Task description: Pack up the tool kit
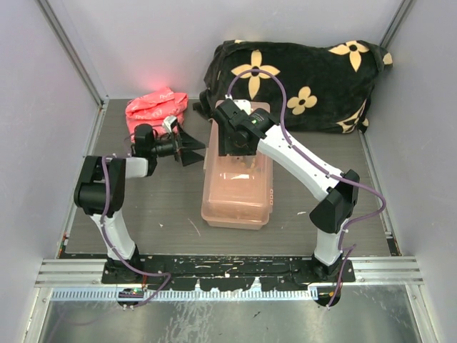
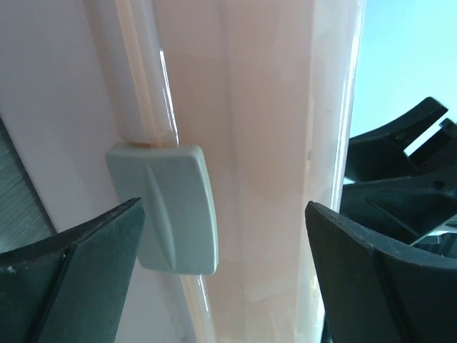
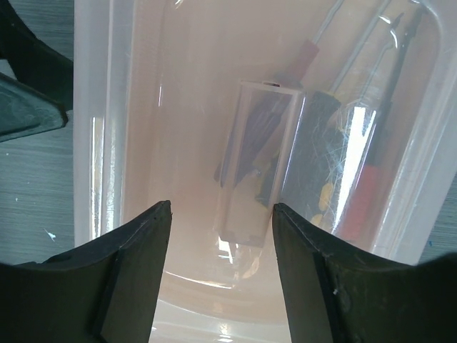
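The salmon-pink translucent toolbox [image 1: 239, 191] lies lengthwise in the middle of the table with its lid down. My left gripper [image 1: 193, 148] is open at its left side. In the left wrist view the box wall [image 2: 271, 143] and a grey latch [image 2: 175, 207] fill the space between the spread jaws of the left gripper [image 2: 225, 239]. My right gripper [image 1: 241, 151] hovers over the far end of the lid. It is open [image 3: 221, 214] with nothing between its fingers. Through the lid I see screwdrivers with red and black handles [image 3: 357, 179] and a clear rectangular piece [image 3: 260, 164].
A black fabric with yellow flowers [image 1: 300, 82] lies against the back wall, just behind the box. A bright pink plastic bag [image 1: 153, 108] sits at the back left, beside my left arm. Grey walls close in both sides of the table.
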Robot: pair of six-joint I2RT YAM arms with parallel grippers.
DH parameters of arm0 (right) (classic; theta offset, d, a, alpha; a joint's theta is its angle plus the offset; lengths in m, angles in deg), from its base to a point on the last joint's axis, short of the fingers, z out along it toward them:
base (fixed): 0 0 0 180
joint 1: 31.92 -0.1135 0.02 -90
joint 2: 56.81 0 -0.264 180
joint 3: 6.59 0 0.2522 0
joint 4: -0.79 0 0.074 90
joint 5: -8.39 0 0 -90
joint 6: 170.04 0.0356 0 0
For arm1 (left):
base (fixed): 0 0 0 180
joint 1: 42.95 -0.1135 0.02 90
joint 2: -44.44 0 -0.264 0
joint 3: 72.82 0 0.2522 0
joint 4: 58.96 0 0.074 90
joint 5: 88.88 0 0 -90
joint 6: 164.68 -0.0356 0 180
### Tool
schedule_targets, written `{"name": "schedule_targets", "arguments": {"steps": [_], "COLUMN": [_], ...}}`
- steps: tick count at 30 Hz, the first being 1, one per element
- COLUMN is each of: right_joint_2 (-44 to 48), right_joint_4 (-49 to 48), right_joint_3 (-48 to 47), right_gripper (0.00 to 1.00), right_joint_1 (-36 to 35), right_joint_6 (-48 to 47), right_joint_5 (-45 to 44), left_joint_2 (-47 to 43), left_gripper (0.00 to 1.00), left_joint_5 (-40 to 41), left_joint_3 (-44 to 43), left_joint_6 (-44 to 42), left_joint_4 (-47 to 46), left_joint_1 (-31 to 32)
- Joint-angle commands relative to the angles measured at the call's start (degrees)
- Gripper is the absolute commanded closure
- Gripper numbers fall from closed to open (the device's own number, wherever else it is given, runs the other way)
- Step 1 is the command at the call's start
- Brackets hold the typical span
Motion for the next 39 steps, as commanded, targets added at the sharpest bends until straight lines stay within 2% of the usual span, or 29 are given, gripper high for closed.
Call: {"name": "schedule_targets", "arguments": {"steps": [1, 3, 4, 5, 7, 10, 14, 17, 27, 39], "right_joint_2": [-1.2, -0.4, 0.1, 0.8, 2.0, 3.6, 6.5, 10.2, 25.6, 29.2], "right_joint_4": [0.5, -1.0, -2.1, -3.1, -4.7, -5.6, -5.4, -4.9, -6.2, -7.7], "right_joint_3": [0.3, 0.1, -0.1, -0.3, -1.1, -3.5, -4.7, -2.0, 13.4, 19.1], "right_gripper": [0.35, 0.33, 0.32, 0.31, 0.28, 0.21, 0.13, 0.01, 0.0, 0.0], "right_joint_1": [-0.6, -0.6, -0.6, -0.5, -0.5, -0.4, 0.2, 1.9, 9.7, 11.0], "right_joint_6": [1.9, 1.9, 1.7, 1.3, 0.5, -1.0, -2.0, -2.0, -2.1, -1.4], "right_joint_5": [4.7, 4.1, 3.7, 3.5, 2.9, 2.0, 1.7, 2.4, 4.6, 6.2], "left_joint_2": [-10.4, -13.0, -13.6, -14.1, -14.6, -15.9, -17.5, -17.8, -20.3, -21.8], "left_gripper": [0.02, 0.01, 0.02, 0.02, 0.02, 0.02, 0.02, 0.02, 0.02, 0.02], "left_joint_5": [-4.4, -2.1, 0.6, 2.0, 3.7, 4.9, 5.3, 5.6, 2.0, 0.9], "left_joint_3": [-7.0, -13.6, -16.8, -19.0, -21.7, -23.1, -22.2, -21.8, -21.5, -20.2], "left_joint_6": [-25.4, -47.3, -56.7, -62.4, -69.8, -76.5, -78.2, -79.4, -76.2, -76.5], "left_joint_4": [32.6, 60.4, 71.6, 79.2, 88.7, 97.3, 100.9, 102.7, 101.7, 101.5], "left_joint_1": [-3.7, -4.3, -4.3, -4.4, -4.9, -5.4, -5.4, -5.4, -5.4, -5.4]}}
